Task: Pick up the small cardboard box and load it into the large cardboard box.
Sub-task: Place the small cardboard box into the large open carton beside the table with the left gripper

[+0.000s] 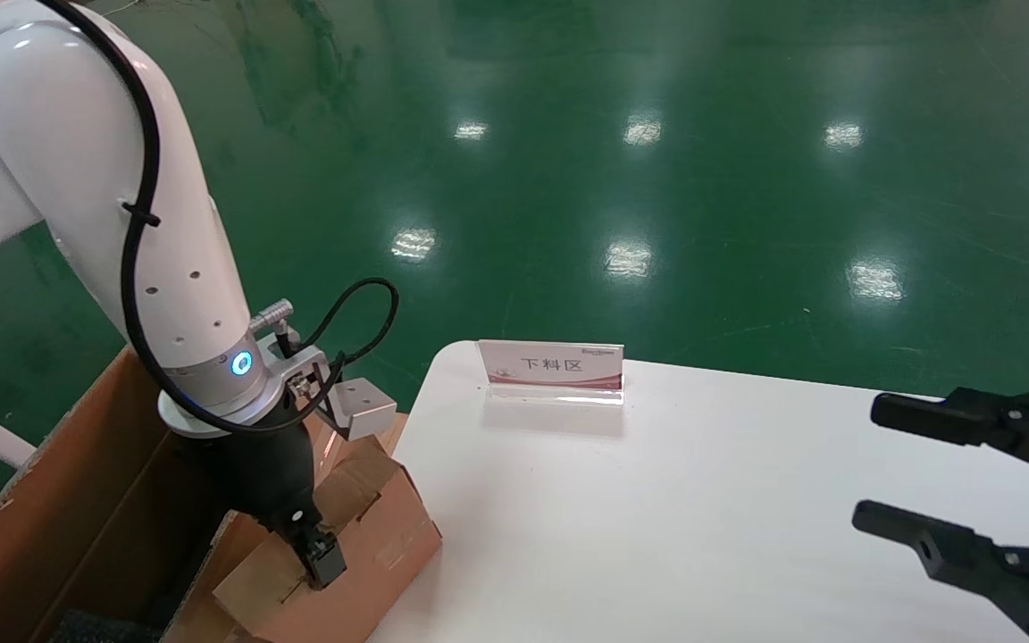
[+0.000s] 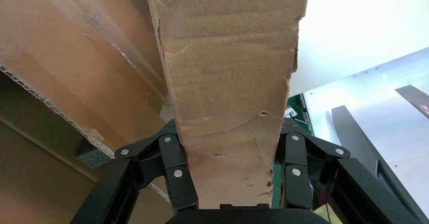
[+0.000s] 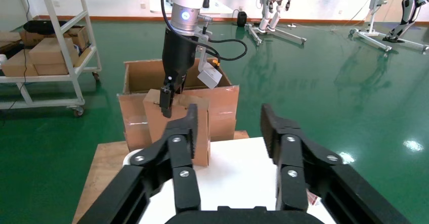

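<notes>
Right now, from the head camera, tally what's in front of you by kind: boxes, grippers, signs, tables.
Cardboard boxes: 2, the small cardboard box and the large cardboard box
Grippers: 2, the left gripper closing on the small one, the right gripper open over the table
Sign stands: 1, the sign
Tables: 1, the white table
Total: 6

Small cardboard box (image 1: 363, 545): reddish-brown, paler torn patches on top, edges creased and frayed. Sits at about 7 o'clock in the head view, upright on the white table, its top about level. Stands outside the rim of the large cardboard box (image 1: 77, 500).

Large cardboard box: brown corrugated carton, open, long flap standing up at 8 o'clock; dark padding visible in its bottom corner.
</notes>
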`<action>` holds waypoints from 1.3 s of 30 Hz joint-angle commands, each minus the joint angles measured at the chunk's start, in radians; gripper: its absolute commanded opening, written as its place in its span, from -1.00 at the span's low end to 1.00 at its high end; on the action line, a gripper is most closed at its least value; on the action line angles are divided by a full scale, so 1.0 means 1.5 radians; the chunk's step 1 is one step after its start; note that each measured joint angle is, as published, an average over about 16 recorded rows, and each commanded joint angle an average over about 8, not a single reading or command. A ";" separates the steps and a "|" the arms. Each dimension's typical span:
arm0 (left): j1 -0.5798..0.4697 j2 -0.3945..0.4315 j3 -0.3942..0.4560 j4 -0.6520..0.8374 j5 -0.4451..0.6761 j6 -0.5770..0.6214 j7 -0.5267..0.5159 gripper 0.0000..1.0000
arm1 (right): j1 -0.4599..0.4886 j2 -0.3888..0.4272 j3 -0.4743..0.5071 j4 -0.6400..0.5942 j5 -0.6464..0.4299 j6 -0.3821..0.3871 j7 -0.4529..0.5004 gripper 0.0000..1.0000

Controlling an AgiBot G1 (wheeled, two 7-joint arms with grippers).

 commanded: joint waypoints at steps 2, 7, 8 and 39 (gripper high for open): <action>-0.005 -0.002 -0.004 0.000 -0.002 0.001 0.002 -1.00 | 0.000 0.000 0.000 0.000 0.000 0.000 0.000 1.00; -0.044 -0.025 -0.031 0.003 -0.022 0.009 0.023 -1.00 | 0.000 0.000 0.000 0.000 0.000 0.000 0.000 1.00; -0.054 -0.031 -0.037 0.004 -0.027 0.010 0.029 -1.00 | 0.000 0.000 0.000 0.000 0.000 0.000 0.000 1.00; -0.428 -0.195 0.022 -0.032 0.023 0.022 0.140 -1.00 | 0.000 0.000 0.000 0.000 0.000 0.000 0.000 1.00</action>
